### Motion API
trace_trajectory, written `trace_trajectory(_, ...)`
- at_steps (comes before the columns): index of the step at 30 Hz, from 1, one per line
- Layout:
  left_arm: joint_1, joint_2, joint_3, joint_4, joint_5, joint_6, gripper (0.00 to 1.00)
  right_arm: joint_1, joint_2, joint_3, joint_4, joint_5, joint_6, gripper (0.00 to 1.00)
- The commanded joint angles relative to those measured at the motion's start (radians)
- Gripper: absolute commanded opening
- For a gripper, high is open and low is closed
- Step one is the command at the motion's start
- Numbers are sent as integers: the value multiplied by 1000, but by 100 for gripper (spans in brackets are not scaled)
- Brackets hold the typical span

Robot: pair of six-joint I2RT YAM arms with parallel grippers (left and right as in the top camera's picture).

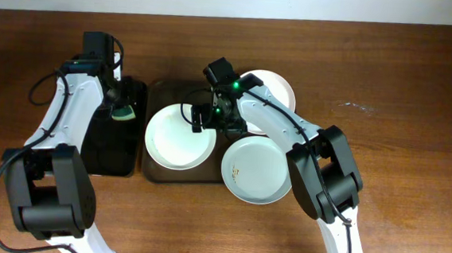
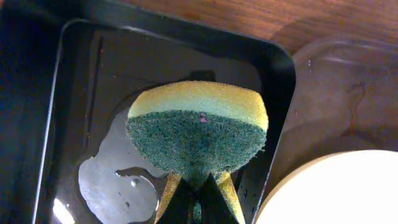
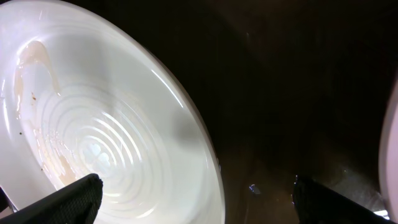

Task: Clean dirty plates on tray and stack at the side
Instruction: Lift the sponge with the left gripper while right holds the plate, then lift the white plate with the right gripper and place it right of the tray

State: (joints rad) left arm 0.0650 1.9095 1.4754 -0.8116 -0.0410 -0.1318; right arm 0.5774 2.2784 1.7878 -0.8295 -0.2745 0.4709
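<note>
A white plate (image 1: pixel 179 137) with faint brown smears lies on the left part of the brown tray (image 1: pixel 152 173). A second white plate (image 1: pixel 275 88) lies at the tray's far right corner, partly under my right arm. A third white plate (image 1: pixel 256 170) with brown specks lies over the tray's front right edge. My right gripper (image 1: pixel 199 120) is open and straddles the first plate's right rim (image 3: pixel 93 124); one finger is over the plate, the other over the tray, midpoint (image 3: pixel 199 202). My left gripper (image 2: pixel 198 202) is shut on a yellow-and-green sponge (image 2: pixel 198 127) over the black tray.
The narrow black tray (image 1: pixel 112 154) stands left of the brown tray and holds a puddle of water (image 2: pixel 118 186). The brown tray's rim (image 2: pixel 336 93) and the white plate (image 2: pixel 336 193) show at the right of the left wrist view. Wooden table (image 1: pixel 402 115) lies around.
</note>
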Motion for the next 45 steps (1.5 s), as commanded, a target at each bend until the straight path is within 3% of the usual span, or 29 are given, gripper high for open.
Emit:
trace_trajectory(1,2,-2,0,-12,16,6,1,-4,3,-8,-7,24,1,99)
trace_trajectory(15,2,-2,-1,39,94,-32,1,-4,3,-8,-7,24,1,98)
trace_trajectory(22,1,-2,-1,41,116,-33,1,0,3,-9,124,16,69,98)
trace_trajectory(29,1,-2,-1,63,165,-32,1,-3,3,-9,81,10,58,98)
trace_trajectory(32,1,-2,-1,64,165,-32,1,6,4,-16,28,16,59,62)
trace_trajectory(35,1,-2,-1,69,165,-32,1,32,6,-24,26,61,62,45)
trace_trajectory(40,1,-2,-1,71,165,-32,1,64,13,-27,27,128,62,4)
trace_trajectory(45,1,-2,-1,71,165,-32,1,54,-11,-10,-10,80,61,4)
